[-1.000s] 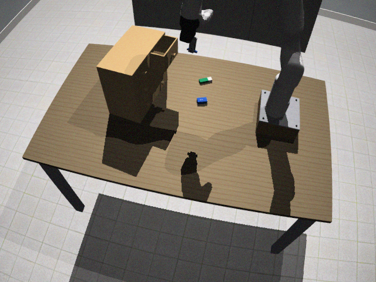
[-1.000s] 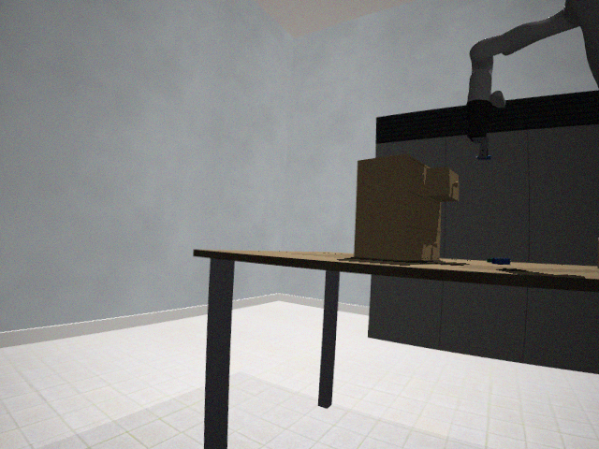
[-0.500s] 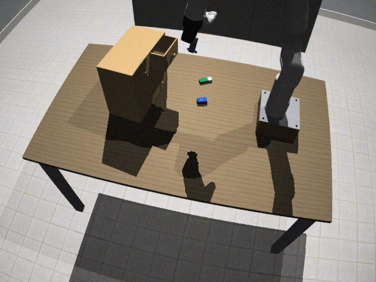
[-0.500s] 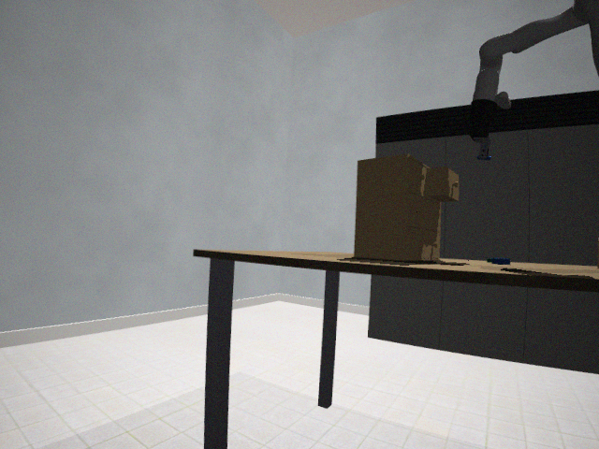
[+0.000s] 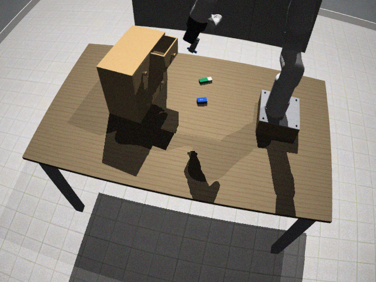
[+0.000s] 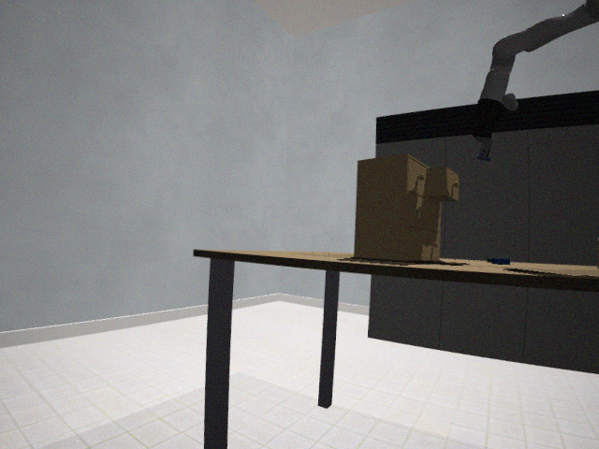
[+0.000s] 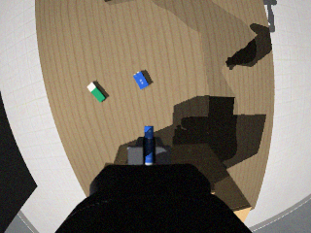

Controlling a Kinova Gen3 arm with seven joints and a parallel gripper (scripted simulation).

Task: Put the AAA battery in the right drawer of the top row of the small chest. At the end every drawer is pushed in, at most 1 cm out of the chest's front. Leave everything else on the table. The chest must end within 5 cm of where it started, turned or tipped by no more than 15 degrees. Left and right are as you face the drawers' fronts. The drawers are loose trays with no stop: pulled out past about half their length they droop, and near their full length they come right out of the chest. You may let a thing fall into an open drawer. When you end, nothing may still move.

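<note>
The small wooden chest [image 5: 130, 73] stands on the left part of the table. Its top-row right drawer [image 5: 165, 47] is pulled out and shows an empty inside; it also shows in the side view [image 6: 443, 183]. My gripper [image 5: 192, 47] hangs high in the air, right of the open drawer and above its level. It is shut on the blue AAA battery [image 5: 194, 51]. The battery shows between the fingers in the wrist view [image 7: 150, 146] and in the side view [image 6: 483, 155].
A green and white block [image 5: 205, 80] and a blue block [image 5: 201, 100] lie on the table between the chest and the arm's grey base [image 5: 278, 116]. The other drawers look pushed in.
</note>
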